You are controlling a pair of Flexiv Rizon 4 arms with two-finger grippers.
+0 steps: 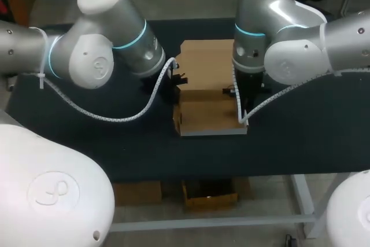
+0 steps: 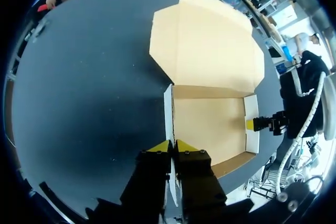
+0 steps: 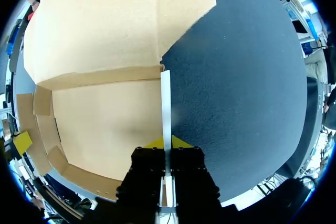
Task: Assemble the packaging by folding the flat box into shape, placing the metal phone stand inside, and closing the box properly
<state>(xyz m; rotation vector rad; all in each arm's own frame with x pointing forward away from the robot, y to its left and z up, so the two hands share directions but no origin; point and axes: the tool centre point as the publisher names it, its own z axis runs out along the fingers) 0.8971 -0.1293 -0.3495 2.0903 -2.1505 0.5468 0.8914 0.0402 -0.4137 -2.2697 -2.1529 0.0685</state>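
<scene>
Left gripper (image 2: 172, 148) pinches box (image 1: 208, 111) left wall (image 2: 168, 111); right gripper (image 3: 167, 142) pinches right wall (image 3: 166, 98), probably to hold sides upright. Box mid-table, lid flap (image 1: 205, 62) lying open far side. Phone stand unseen.

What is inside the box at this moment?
Only bare cardboard floor shows inside the box; nothing lies on it. The left tool and right tool each pinch a side wall. The bit of floor right behind each tool is covered.
</scene>
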